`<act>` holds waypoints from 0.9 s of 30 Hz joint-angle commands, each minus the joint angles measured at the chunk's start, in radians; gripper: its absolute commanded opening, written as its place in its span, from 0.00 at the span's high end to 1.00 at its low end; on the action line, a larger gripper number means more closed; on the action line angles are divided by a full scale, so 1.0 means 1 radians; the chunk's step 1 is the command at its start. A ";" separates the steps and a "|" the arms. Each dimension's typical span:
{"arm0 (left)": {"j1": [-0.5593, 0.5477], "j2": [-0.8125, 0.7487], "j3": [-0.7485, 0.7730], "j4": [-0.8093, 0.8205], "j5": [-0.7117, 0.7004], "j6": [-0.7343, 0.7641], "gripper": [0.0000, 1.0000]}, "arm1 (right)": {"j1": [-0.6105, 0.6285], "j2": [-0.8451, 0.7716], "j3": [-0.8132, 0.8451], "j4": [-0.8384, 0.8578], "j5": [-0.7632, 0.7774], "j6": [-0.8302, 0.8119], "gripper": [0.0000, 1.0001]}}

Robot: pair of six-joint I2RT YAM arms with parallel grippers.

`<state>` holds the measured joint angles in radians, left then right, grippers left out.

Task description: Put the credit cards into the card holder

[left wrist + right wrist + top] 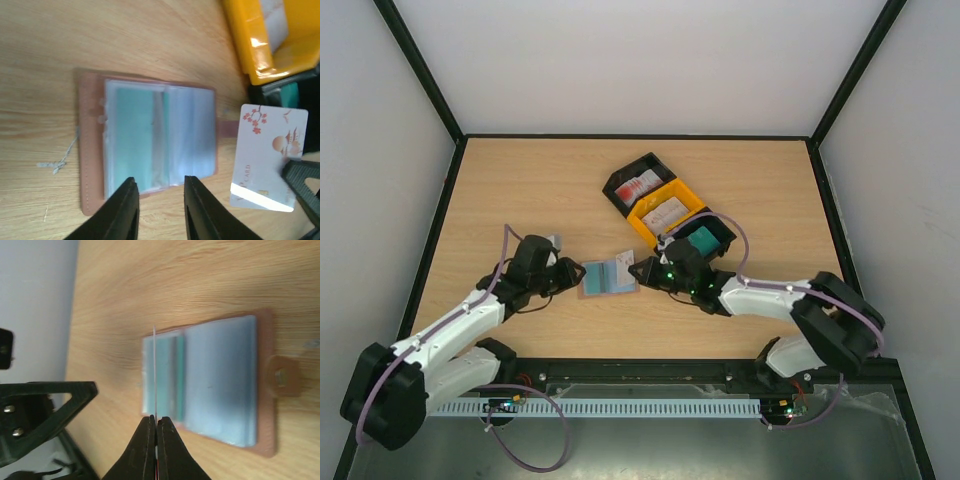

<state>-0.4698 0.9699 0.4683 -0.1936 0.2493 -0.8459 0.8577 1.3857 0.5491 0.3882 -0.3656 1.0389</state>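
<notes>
Between right jaws, white credit card (267, 145); "CARD"

The left arm (450, 325) reaches from its base up and to the right, and its wrist (532, 262) bends toward the middle. The left jaws stand partly apart: a narrow gap shows between the two dark fingers (122, 212), with nothing in it. The right arm (770, 295) stretches leftward from its base, forearm low and nearly level. The right jaws are pressed together on the near edge of a card (269, 150), which stands out ahead of them. The two sets of jaws face each other, near but apart.
</notes>
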 commanded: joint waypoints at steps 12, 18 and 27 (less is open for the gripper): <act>0.005 0.121 -0.096 0.151 -0.157 0.010 0.51 | 0.008 0.282 0.030 0.277 0.008 -0.126 0.98; 0.008 0.188 -0.097 0.173 -0.150 0.040 0.52 | 0.008 0.320 0.027 0.368 -0.030 -0.067 0.98; 0.009 0.231 -0.088 0.184 -0.124 0.054 0.55 | 0.009 0.402 0.061 0.381 -0.050 -0.032 0.98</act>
<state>-0.4660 1.1904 0.3782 -0.0174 0.1196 -0.8112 0.8589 1.7523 0.5838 0.7261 -0.4137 0.9897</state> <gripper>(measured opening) 0.452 0.021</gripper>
